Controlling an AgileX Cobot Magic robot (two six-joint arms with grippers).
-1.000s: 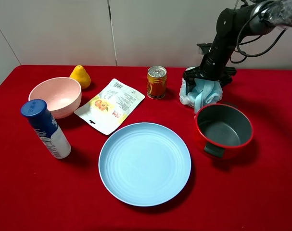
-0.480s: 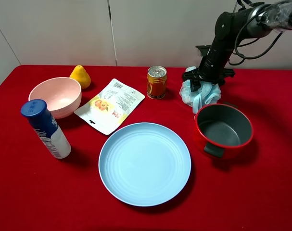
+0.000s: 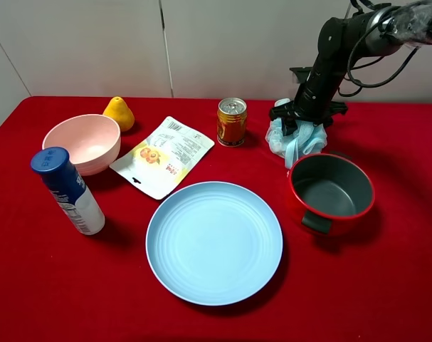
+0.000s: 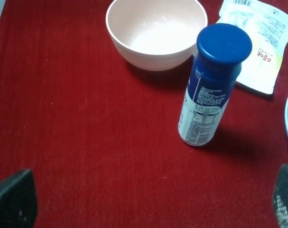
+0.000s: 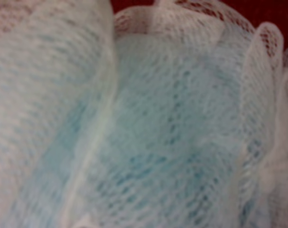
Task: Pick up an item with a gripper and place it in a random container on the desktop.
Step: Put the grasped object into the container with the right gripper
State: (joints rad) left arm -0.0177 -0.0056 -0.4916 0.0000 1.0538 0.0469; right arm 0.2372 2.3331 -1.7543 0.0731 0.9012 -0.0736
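Observation:
A blue-and-white mesh bath puff [image 3: 295,140] rests on the table under my right gripper [image 3: 305,117] at the back right, just behind the red pot [image 3: 344,216]. The gripper looks shut on the puff's top. The right wrist view is filled with the mesh puff [image 5: 148,123], and no fingers show there. My left gripper [image 4: 148,204] is open and empty, its fingertips [image 4: 13,199] wide apart over bare cloth in front of the blue-capped bottle [image 4: 210,92]. It is out of the high view. The containers are the pink bowl [image 3: 82,142], the blue plate [image 3: 213,242] and the red pot.
A blue-capped bottle [image 3: 67,191] stands at the left in front of the pink bowl [image 4: 155,31]. A yellow pear [image 3: 119,112], a white snack pouch [image 3: 163,155] and an orange can [image 3: 231,122] sit along the back. The table is covered in red cloth.
My right gripper has closed in on the puff; the puff is bunched tighter than a second ago but still rests on the table. Nothing else has moved.

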